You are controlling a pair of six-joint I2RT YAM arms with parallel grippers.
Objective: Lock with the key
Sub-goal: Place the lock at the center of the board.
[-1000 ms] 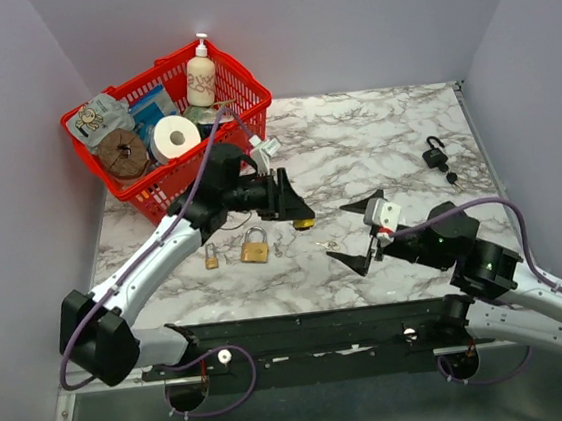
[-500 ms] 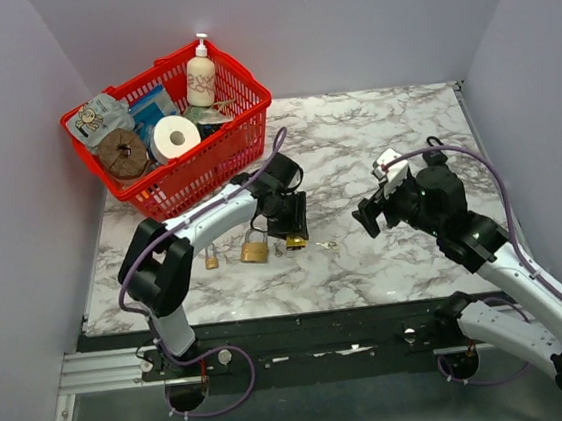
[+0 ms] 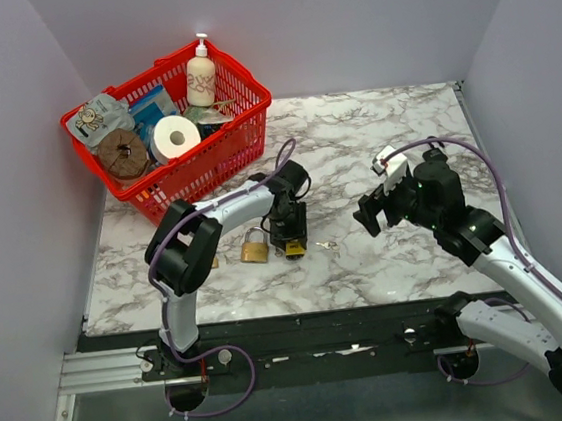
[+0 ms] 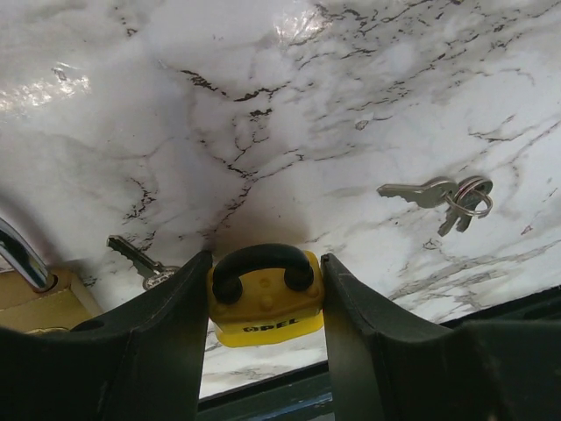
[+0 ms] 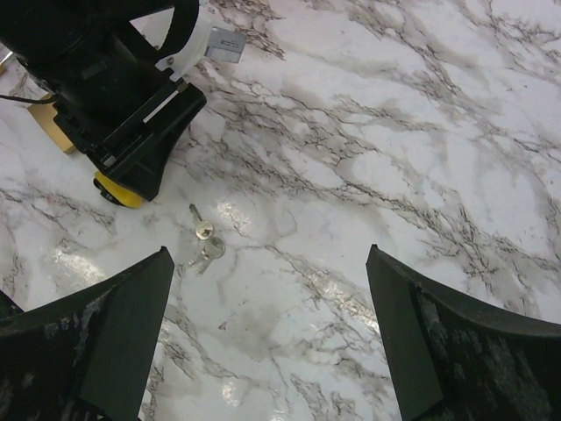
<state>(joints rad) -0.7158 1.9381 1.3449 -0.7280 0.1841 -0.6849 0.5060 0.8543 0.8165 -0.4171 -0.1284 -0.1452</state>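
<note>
Left pincer [image 4: 266, 263]: partly closed, both fingers bearing on the sides of the yellow padlock [image 4: 266, 309], which is gripped between them. The padlock's black shackle points toward the wrist camera. In the overhead view the padlock [image 3: 295, 250] sits low at the table [image 3: 391, 108], under the pincer [image 3: 290, 238], near the table's middle.

Right pincer [image 5: 267, 253]: fingers spread wide, nothing between them, hanging above bare marble. Overhead it [image 3: 372, 213] stands well apart from the padlock, to its right.

Key bunch [image 4: 451, 195]: lies flat on the table on a ring, near the padlock on its right side, touching nothing; also seen from the right wrist [image 5: 203, 248].

Single key [image 4: 133, 256]: on the table at the padlock's other side, just beside a brass padlock [image 3: 255, 246].

Red basket [image 3: 211, 163]: far left corner, holding assorted goods.
</note>
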